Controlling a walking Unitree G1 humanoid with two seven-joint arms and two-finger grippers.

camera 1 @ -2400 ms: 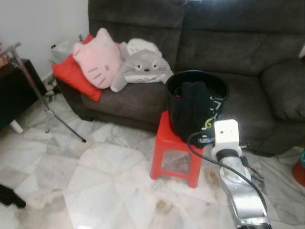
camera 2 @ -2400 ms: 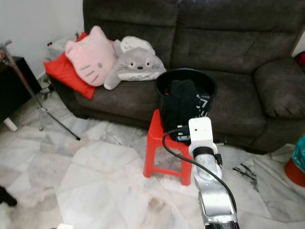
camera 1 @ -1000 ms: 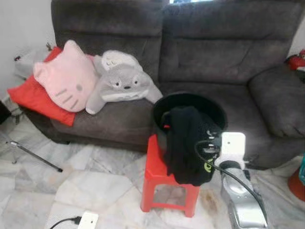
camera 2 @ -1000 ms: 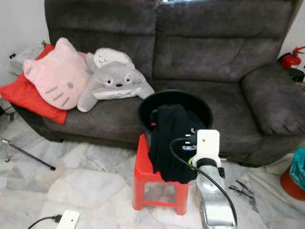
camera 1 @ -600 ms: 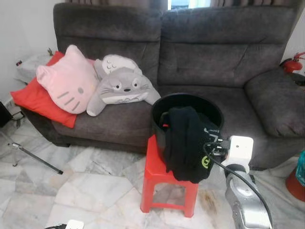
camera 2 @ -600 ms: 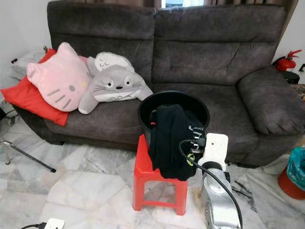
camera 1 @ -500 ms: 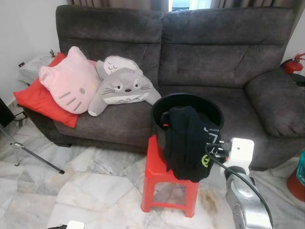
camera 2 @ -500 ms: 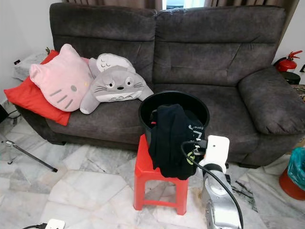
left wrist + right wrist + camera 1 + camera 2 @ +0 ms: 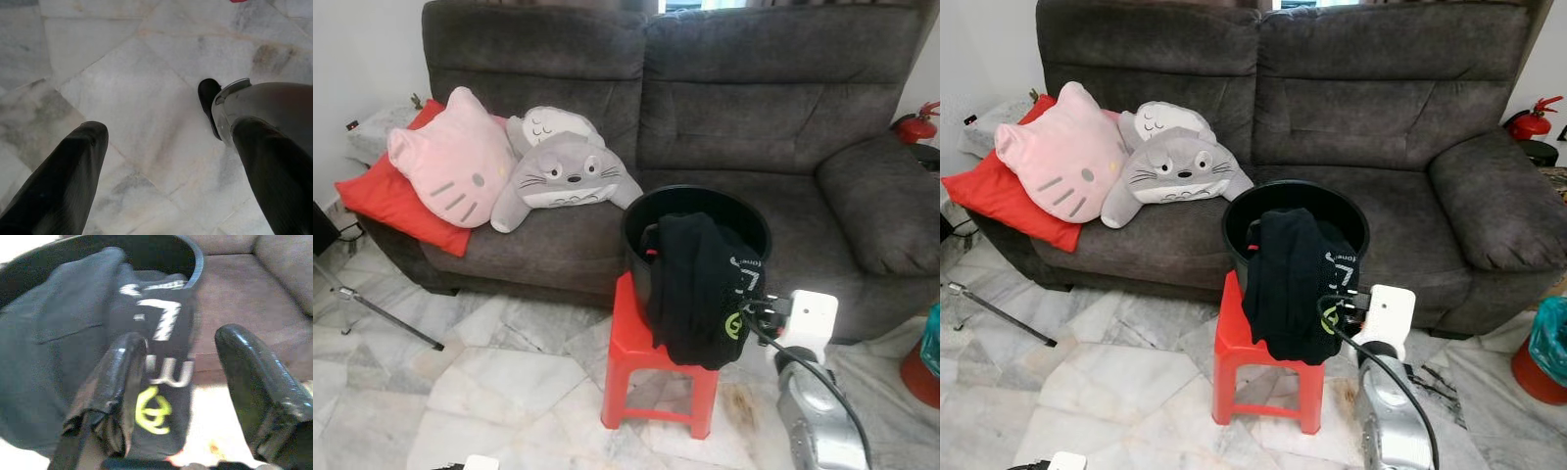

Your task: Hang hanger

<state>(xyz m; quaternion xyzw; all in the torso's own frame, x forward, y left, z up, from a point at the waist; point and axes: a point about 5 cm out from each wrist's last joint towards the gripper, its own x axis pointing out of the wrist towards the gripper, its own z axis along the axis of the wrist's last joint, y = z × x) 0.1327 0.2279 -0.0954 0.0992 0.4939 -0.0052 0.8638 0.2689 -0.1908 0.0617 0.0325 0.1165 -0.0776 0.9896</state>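
A black garment with white and yellow print hangs over the rim of a black bucket. The bucket stands on a red stool in front of the sofa. A small red piece peeks out at the garment's edge; I cannot tell what it is. My right gripper is open, just short of the printed part of the garment, with nothing between its fingers. Its white wrist camera sits to the right of the stool. My left gripper hangs open over the marble floor.
A dark grey sofa carries a pink cat cushion, a grey plush and a red cushion. A tripod leg lies on the floor at left. A fire extinguisher and a red and teal object stand at right.
The whole picture has shifted as I walked closer to the stool and turned right. My right gripper has stayed open beside the hanging garment; nothing was taken hold of.
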